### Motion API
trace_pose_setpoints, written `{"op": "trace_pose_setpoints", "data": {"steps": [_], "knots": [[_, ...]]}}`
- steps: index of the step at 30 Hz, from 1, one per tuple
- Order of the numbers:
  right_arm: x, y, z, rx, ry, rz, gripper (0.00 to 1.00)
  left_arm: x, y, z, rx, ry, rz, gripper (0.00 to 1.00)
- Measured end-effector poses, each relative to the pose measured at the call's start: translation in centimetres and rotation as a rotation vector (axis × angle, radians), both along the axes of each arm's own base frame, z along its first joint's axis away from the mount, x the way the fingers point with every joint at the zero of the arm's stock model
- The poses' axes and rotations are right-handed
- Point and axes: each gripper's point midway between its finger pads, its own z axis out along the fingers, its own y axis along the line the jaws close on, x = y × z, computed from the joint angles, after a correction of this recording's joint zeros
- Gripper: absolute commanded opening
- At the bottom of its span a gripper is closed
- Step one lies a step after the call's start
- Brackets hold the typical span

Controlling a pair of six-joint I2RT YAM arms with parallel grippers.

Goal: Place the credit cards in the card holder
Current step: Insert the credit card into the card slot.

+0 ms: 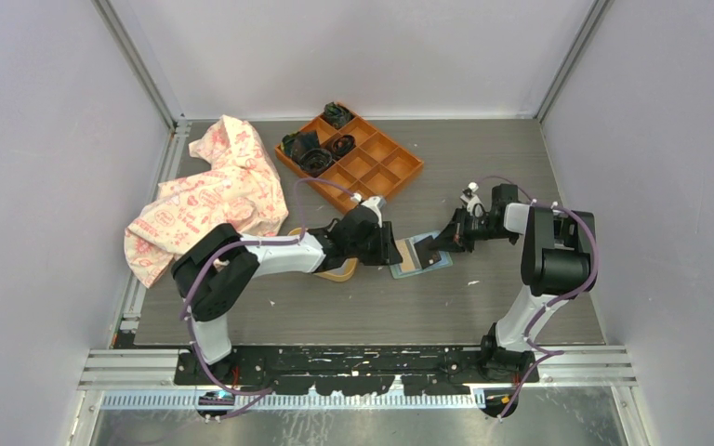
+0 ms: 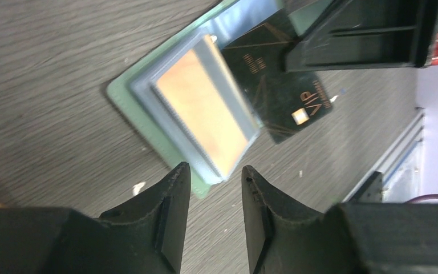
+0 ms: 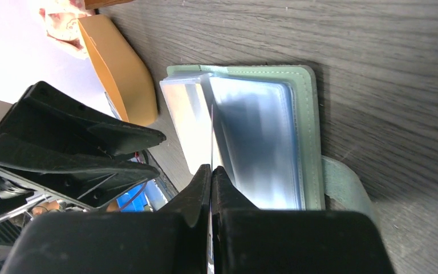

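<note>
Task status, as I judge it: in progress, with one card mid-insertion and one already in a sleeve. Sage-green folding card holder [image 1: 420, 256]: lies open near mid-table, a little right of centre, with its clear plastic sleeves [image 3: 262, 142] fanned over a sage-green lining. Black plastic credit card [image 2: 276, 100] with gold VIP print: clamped edge-on in my right gripper [image 3: 211, 171], its leading edge apparently between two sleeves and most of it outside. Left gripper [image 2: 214, 182]: fingers apart, straddling the holder's near corner, gripping nothing I can see. Pale card: in one of the holder's sleeves. Orange twelve-compartment tray [image 1: 349, 153], at the far edge of the grey table [image 1: 483, 307]: dark objects in several left compartments, no cards seen.
</note>
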Motion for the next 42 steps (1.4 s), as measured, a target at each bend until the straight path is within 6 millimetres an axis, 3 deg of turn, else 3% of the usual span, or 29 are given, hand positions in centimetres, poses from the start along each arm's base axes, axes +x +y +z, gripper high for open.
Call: {"op": "trace_pose_setpoints", "data": {"steps": [12,17,23,31,35,42], "knots": [[-0.2,-0.1,-0.7,-0.048,0.044,-0.015,0.01,-0.5,2.3,-2.4,0.128,0.009,0.002,0.44],[-0.3,2.0,-0.8,-0.021,0.05,-0.008,0.01,-0.6,2.7,-2.7,0.132,0.009,0.004,0.45],[-0.5,4.9,-1.0,0.002,0.023,-0.003,0.01,-1.4,4.9,-3.2,0.149,0.019,0.025,0.47],[0.9,3.2,0.9,0.018,-0.104,-0.087,0.01,-1.0,6.0,-1.5,0.128,-0.019,0.058,0.49],[1.6,3.6,1.9,0.048,-0.17,-0.071,0.01,-1.0,5.9,-1.5,0.117,-0.008,0.062,0.49],[1.3,4.7,1.6,0.086,-0.168,-0.023,0.01,-1.1,5.9,-3.4,0.143,0.042,0.074,0.48]]}}
